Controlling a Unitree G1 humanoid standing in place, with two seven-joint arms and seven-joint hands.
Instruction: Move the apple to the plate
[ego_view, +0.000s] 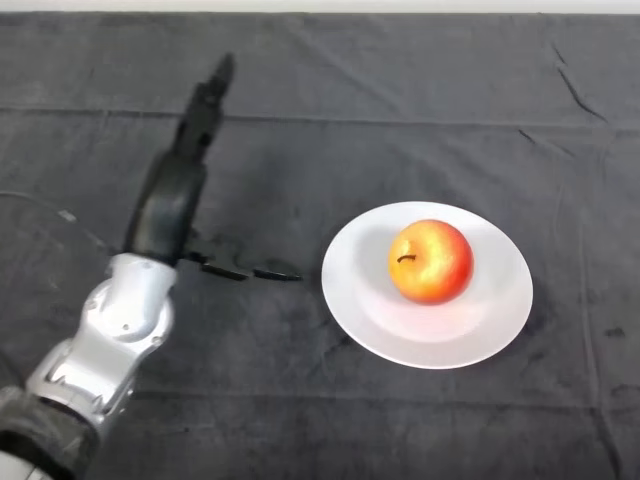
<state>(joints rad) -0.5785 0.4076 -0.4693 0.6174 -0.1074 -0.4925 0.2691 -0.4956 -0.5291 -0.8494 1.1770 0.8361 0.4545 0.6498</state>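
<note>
The apple (430, 261) sits on the white plate (360, 310), a little toward the far side of its middle, stem dimple turned toward the robot's left. White rim shows all the way round the fruit, widest on the near side. The plate lies right of centre on the tabletop (330, 420), whose dark cloth is creased in long folds across the far part.

The left hand (180, 195) is well off to the plate's left, with a strip of bare cloth between them. It reaches away toward the far edge, its fingers (210, 95) stretched out straight and holding nothing. Its thumb seems to jut sideways toward the plate, low over the cloth, stopping short of the rim.

Dark cloth runs open on every side of the plate: behind it, in front, and out to the right.
</note>
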